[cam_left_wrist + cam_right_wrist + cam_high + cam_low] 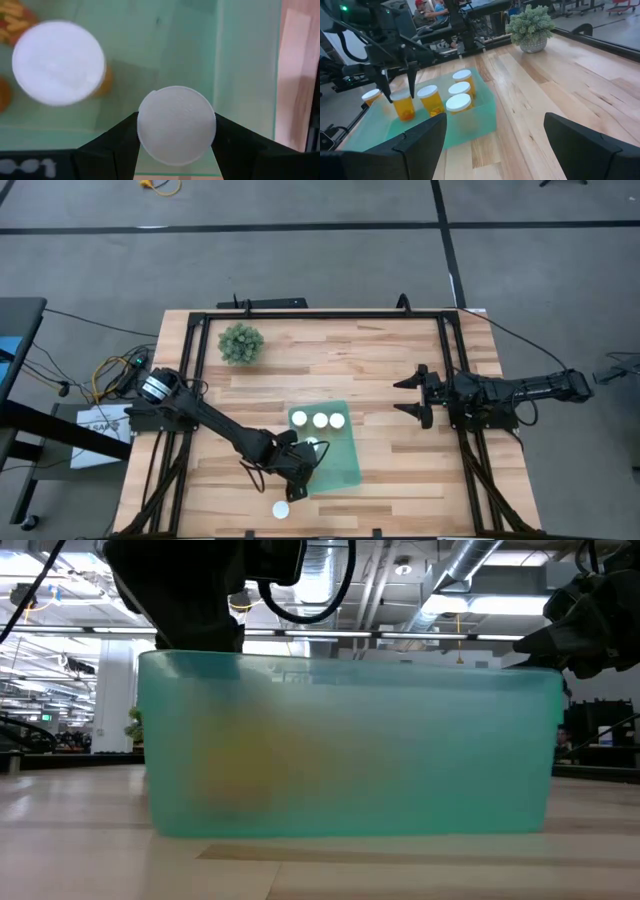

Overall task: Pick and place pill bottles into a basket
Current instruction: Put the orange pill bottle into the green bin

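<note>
A pill bottle (176,125) is held by its white cap in the left end effector (176,142), over the basket (342,462). The right end effector (409,397) is held wide, well apart.

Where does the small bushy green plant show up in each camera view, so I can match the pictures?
High view: the small bushy green plant sits upper left on the wooden table.
Low view: a green plant-like shape at the far left, behind the tray.
Left wrist view: not in it.
Right wrist view: top, right of centre.
Shared landmark: the translucent teal-green plastic tray.
</note>
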Available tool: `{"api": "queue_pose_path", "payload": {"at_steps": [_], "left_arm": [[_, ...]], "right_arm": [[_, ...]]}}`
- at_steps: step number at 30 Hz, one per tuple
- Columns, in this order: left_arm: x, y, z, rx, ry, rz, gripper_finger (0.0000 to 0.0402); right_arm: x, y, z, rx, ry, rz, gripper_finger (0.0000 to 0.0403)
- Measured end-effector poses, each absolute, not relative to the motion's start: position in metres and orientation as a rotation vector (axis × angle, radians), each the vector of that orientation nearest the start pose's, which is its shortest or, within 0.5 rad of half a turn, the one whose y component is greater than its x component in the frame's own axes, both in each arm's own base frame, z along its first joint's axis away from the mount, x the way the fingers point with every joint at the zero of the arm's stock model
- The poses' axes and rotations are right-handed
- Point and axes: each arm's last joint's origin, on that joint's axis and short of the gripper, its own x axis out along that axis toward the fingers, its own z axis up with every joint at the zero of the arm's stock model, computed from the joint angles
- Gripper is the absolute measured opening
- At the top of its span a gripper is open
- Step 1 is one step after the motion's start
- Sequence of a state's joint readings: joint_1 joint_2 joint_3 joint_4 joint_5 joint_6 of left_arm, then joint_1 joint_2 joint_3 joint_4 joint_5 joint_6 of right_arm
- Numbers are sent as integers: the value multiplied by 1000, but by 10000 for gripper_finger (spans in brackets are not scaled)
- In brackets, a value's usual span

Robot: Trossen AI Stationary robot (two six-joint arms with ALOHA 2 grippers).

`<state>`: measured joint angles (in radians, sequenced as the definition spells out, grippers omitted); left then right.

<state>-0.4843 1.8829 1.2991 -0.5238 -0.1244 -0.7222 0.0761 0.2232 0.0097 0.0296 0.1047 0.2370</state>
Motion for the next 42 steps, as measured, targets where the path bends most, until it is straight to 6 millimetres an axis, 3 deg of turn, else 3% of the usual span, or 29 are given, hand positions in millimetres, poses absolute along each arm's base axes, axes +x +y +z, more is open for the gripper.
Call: {"api": "queue_pose_path", "payload": {"at_steps": [8,22,27,32,39,42], "left_arm": [[341,-175,181,-293,1108,57,202],[346,-177,190,-227,1093,35,263],[350,-175,211,-116,1068,103,265],[345,-183,252,12,963,171,265],[292,-197,317,70,736,245,265],[263,-199,332,54,712,288,265]], "right_arm": [[110,5,151,220,179,-50,327],[110,5,151,220,179,-50,327],[110,5,151,220,179,-50,327],[110,5,151,220,179,-50,327],[110,5,151,220,179,-50,327],[110,5,151,219,179,-51,327]]}}
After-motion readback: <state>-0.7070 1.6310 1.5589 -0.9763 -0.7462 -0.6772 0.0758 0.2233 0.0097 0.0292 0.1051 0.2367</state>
